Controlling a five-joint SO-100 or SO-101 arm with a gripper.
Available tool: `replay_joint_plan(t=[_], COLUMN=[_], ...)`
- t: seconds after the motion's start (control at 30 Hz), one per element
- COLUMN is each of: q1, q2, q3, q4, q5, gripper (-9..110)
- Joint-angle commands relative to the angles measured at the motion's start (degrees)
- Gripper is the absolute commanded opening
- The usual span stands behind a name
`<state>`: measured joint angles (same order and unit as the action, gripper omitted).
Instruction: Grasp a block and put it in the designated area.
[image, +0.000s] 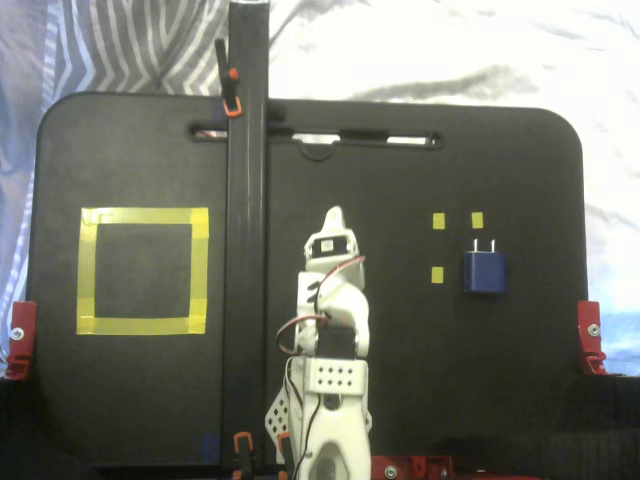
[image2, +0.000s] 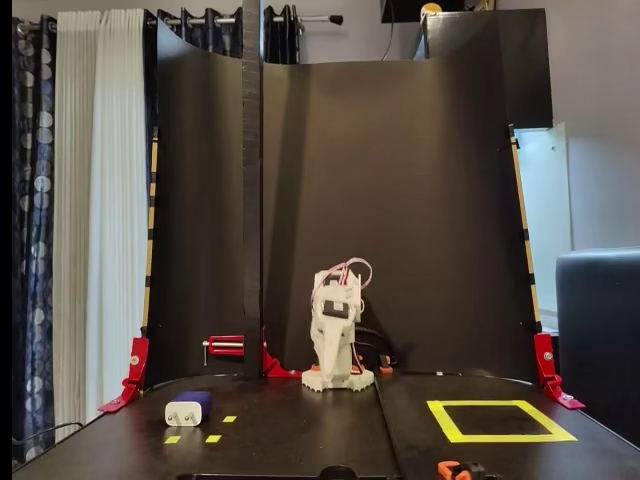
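A matte black table (image: 480, 380) carries everything. On it, at the left of a fixed view, lies one large square outlined in wide yellow tape (image: 143, 270), its interior black. One white plastic arm with red wires (image: 330, 340) stands folded mid-table; whether its fingers (image: 334, 216) are apart cannot be told. One small dark-blue squarish block with two silvery prongs (image: 483, 270) lies flat at the right, beside three tiny yellow tape squares (image: 438, 221).
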<state>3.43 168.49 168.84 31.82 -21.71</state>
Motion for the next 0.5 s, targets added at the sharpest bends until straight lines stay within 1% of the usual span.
replay_joint_plan(t=[0.0,0.13,0.23,0.37,0.47], q1=[0.6,1.2,1.4,2.2,2.7], q2=[-6.1,-14.9,-21.8,-29.4,-34.3], q3=[-7.0,-13.4,-19.4,-30.5,-39.3], q4=[-0.2,1.1,4.2,14.4,22.5], q5=[-5.2,-14.0,-21.7,-31.6,-36.0], gripper=[0,0,0,0,0])
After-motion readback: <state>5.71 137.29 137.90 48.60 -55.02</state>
